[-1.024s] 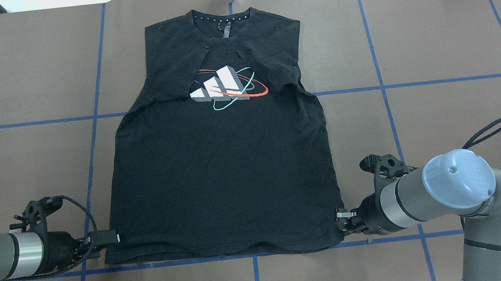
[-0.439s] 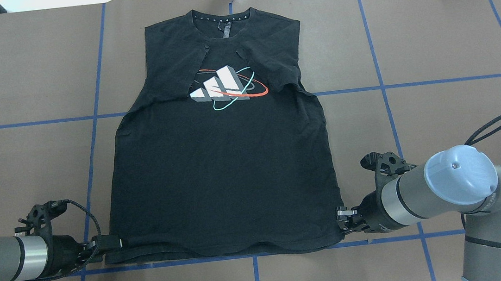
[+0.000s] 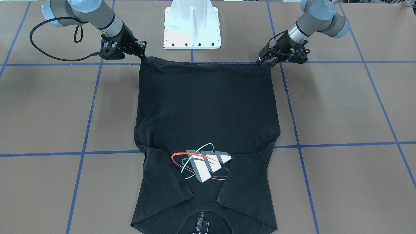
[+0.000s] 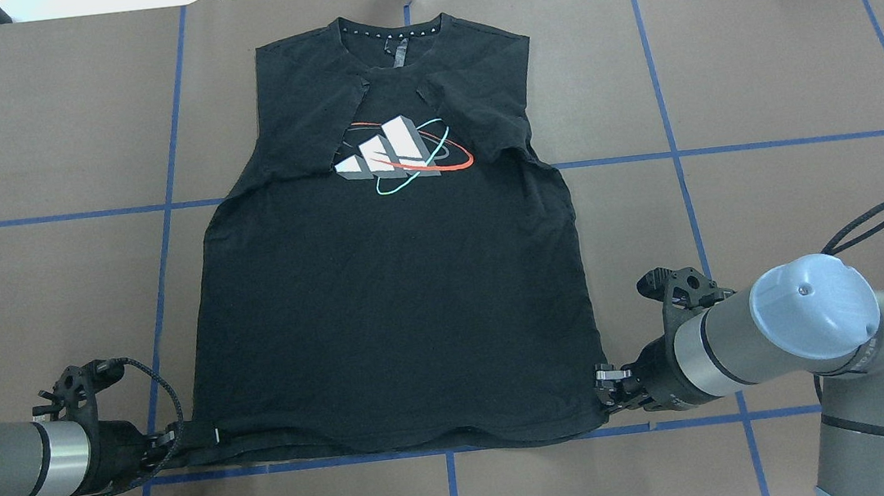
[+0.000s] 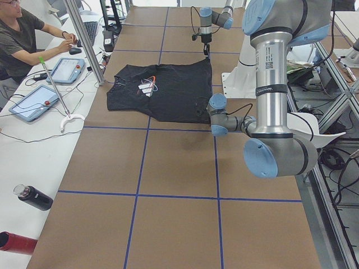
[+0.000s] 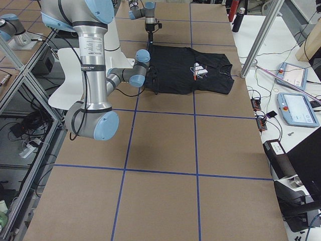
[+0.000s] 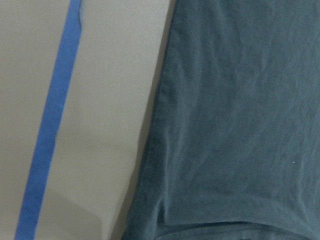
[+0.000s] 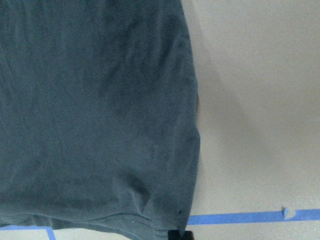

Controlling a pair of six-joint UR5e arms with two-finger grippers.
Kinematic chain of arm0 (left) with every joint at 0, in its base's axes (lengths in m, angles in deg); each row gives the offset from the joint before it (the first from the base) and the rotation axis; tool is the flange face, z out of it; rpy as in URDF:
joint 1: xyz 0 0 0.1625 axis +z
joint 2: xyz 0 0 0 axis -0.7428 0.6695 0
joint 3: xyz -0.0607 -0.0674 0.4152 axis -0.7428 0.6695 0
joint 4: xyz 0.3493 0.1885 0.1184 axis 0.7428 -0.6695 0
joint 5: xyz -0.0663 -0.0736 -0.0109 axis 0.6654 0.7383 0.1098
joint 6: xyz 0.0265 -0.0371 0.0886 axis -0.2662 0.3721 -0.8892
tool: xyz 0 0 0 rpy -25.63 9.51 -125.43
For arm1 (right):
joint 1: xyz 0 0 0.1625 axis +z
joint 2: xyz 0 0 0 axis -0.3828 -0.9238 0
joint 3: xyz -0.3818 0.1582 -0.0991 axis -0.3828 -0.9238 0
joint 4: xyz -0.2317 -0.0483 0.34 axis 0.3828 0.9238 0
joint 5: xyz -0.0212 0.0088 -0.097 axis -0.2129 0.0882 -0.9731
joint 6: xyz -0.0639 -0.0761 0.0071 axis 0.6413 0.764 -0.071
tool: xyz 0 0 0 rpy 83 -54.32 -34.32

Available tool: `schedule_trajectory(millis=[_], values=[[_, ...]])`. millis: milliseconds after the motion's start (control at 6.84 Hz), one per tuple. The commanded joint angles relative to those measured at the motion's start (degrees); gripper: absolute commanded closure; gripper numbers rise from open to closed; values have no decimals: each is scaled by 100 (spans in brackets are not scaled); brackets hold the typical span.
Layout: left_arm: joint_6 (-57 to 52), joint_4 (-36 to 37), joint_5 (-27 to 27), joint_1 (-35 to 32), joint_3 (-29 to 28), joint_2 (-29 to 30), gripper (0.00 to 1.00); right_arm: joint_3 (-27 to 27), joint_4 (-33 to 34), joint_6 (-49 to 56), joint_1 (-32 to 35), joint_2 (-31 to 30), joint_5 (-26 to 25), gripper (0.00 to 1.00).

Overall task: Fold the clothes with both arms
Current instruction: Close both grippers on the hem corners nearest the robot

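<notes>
Where brown paper covers it from edge to edge, the table [image 4: 757, 42] is item one: a flat surface ruled into large squares by blue tape lines [image 4: 662, 77].

Item two, black T-shirt [image 4: 391, 311]: lies flat at the table's middle, chest side up. Collar at the far edge from the robot, hem nearest the robot and just above a crosswise tape line. Both short sleeves are folded inward over the chest, so the outline looks sleeveless.

Item three, right arm [image 4: 811, 324]: grey tube with a light-blue joint cap and a looped black cable, reaching low toward the shirt's hem corner on its own side.

Item four, left arm [image 4: 13, 470]: same make, lying low along the table toward the opposite hem corner.

Item five, white pedestal [image 3: 192, 26]: between the two arms, just behind the hem.

Item six, logo [image 4: 400, 158]: white and grey bars ringed by orange-red and teal orbits, on the chest, with the folded sleeve edges touching either side.

Item seven, right gripper [image 4: 603, 392]: at the hem corner, jaws closed, pinching the cloth.

Item eight, left gripper [image 3: 261, 59]: its tip meets the other hem corner, dark against dark cloth, the jaws apart and not pinched on the fabric.

Item nine, neck label [image 4: 398, 51]: small grey strip inside the collar.
</notes>
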Motion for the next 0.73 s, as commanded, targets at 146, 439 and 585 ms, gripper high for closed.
schedule_trajectory(millis=[146,439,585], values=[[2,36,8,14,-16,29,15,0,0,0,18,-1,29,100],[2,45,8,14,-25,38,21,0,0,0,26,-10,29,100],[2,71,8,5,-25,46,21,0,0,0,26,-10,29,100]])
